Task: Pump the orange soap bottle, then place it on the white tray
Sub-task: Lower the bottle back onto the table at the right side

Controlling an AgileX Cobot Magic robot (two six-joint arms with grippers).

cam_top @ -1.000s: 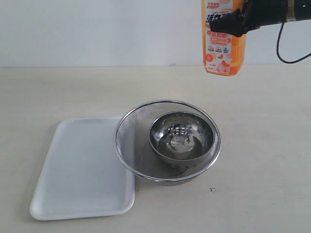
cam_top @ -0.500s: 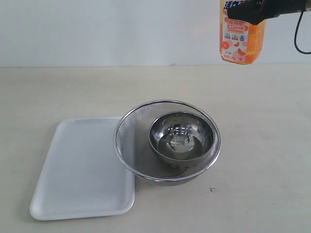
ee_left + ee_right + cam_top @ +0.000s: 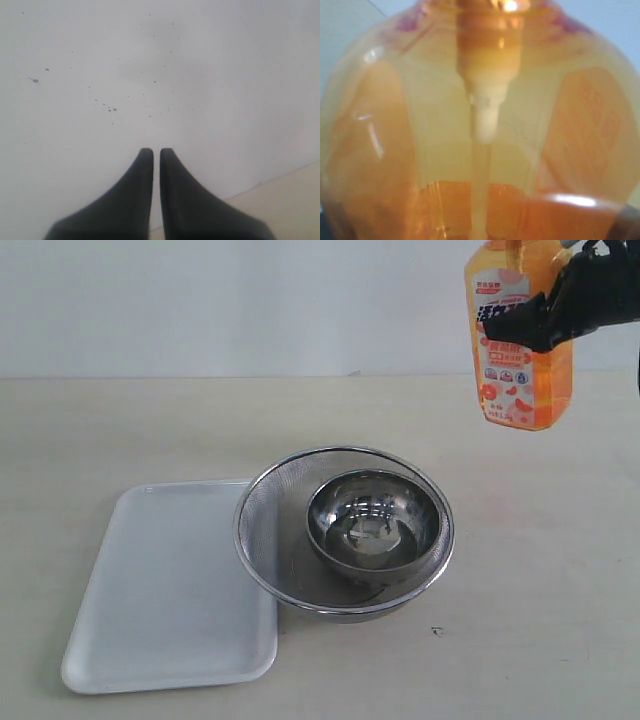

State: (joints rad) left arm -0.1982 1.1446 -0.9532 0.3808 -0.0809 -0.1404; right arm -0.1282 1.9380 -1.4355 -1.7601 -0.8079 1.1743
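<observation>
Bottle (image 3: 517, 390), clamped in right gripper (image 3: 530, 322), has swung right and dipped lower, mid-air behind strainer (image 3: 345, 465), well apart from tray (image 3: 150, 590), so placing looks far off; left gripper (image 3: 152, 159) closed, empty.

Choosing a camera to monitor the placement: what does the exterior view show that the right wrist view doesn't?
Exterior only: the white tray, the mesh strainer holding a steel bowl, and the table they rest on. Right wrist only: the white pump tube seen through the translucent wall. Both: the orange soap bottle.
</observation>
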